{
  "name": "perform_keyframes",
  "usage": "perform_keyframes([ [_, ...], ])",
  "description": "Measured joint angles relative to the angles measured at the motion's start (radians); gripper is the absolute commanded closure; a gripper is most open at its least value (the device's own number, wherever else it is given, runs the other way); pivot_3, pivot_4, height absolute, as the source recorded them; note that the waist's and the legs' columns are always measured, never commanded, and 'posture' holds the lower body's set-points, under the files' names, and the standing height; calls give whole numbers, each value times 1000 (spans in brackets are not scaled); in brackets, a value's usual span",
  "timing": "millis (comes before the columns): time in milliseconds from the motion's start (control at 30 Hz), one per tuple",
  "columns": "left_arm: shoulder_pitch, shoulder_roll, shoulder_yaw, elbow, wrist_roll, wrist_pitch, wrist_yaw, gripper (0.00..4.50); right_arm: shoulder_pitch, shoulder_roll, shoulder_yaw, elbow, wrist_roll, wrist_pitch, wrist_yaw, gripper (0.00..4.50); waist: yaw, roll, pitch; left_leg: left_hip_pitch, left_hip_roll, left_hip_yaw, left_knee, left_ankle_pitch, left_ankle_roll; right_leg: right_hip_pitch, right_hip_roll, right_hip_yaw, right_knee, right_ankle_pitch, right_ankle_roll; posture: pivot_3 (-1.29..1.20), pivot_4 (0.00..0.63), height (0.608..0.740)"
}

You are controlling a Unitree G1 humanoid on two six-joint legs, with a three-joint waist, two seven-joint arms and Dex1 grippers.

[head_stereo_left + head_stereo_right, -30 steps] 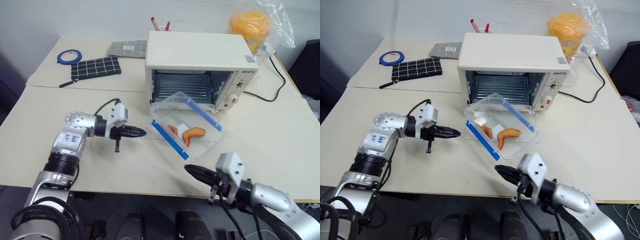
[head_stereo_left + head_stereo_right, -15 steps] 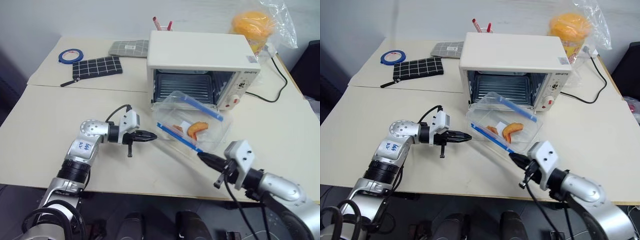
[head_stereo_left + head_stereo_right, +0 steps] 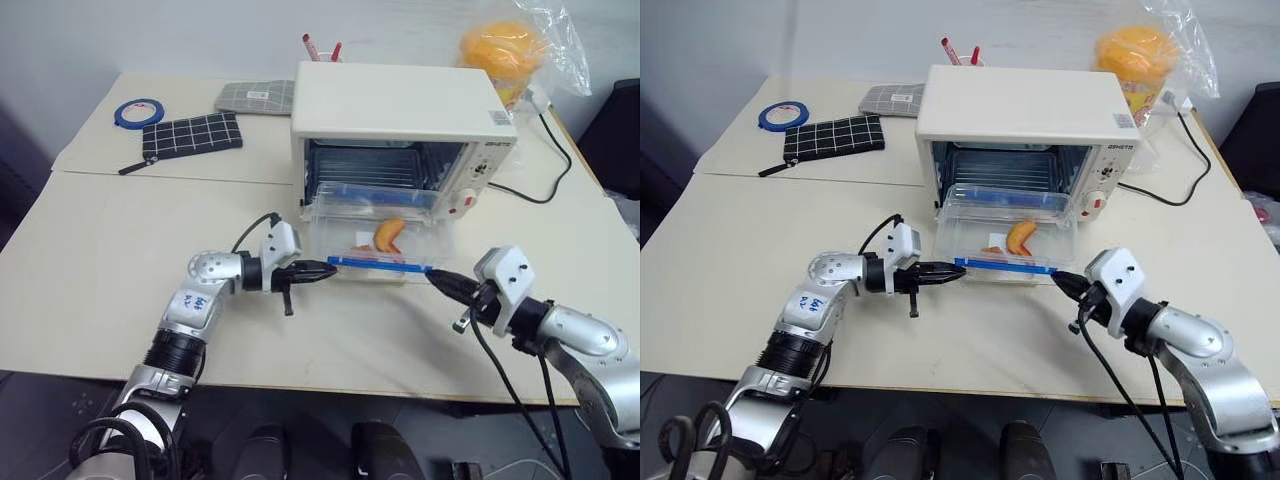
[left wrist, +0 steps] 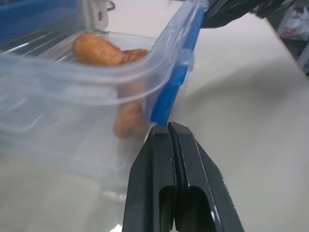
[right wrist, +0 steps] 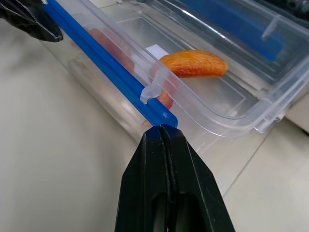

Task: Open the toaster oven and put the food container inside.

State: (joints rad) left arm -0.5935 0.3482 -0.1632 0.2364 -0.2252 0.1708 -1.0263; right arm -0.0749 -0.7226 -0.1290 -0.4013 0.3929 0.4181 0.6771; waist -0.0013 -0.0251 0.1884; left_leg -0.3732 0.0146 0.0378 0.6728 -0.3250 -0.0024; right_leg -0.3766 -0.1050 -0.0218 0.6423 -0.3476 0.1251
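Note:
The cream-white toaster oven (image 3: 400,100) stands open, its wire rack (image 3: 375,170) showing. Right in front of its mouth lies the clear food container (image 3: 375,235), square to the opening, with orange food pieces (image 3: 388,234) inside. Its near blue clip (image 3: 380,264) runs between my two grippers. My left gripper (image 3: 325,269) is shut, its tip at the clip's left end (image 4: 169,92). The right gripper (image 3: 437,280) is also shut, its tip against the clip's right end (image 5: 159,116). Neither holds anything.
A black grid-patterned pouch (image 3: 190,133), a grey pouch (image 3: 255,97) and a blue tape roll (image 3: 138,110) lie at the back left. An orange item in a plastic bag (image 3: 510,50) sits behind the oven's right side, with a black cord (image 3: 545,170) trailing along the table.
The container has swung from diagonal to square with the oven and slid toward its mouth. My left gripper moved right, and my right gripper moved forward and right, both along the near clip.

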Motion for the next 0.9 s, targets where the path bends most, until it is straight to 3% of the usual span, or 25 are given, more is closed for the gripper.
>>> perform_keyframes([
  [233, -65, -108, 47, 98, 21, -9, 206, 4475, -173, 2, 55, 234, -105, -123, 49, 4485, 1, 0, 0, -1, 0, 0, 4, 0, 0, 0, -1, 0, -1, 0, 0, 0, 150, 740],
  [500, -175, -167, 113, 296, 55, -97, 378, 4475, -383, 56, 82, 458, -208, -227, 13, 4485, 0, 0, 0, -2, 0, 0, 4, 0, 0, -1, -1, -2, 1, 0, 1, 0, 150, 740],
  [900, -251, -213, 127, 420, 56, -218, 391, 4475, -455, 99, 82, 560, -258, -270, -26, 4485, 0, 0, 0, -3, -1, 0, 5, 0, 0, -1, -2, -3, 1, 1, 1, 0, 150, 740],
])
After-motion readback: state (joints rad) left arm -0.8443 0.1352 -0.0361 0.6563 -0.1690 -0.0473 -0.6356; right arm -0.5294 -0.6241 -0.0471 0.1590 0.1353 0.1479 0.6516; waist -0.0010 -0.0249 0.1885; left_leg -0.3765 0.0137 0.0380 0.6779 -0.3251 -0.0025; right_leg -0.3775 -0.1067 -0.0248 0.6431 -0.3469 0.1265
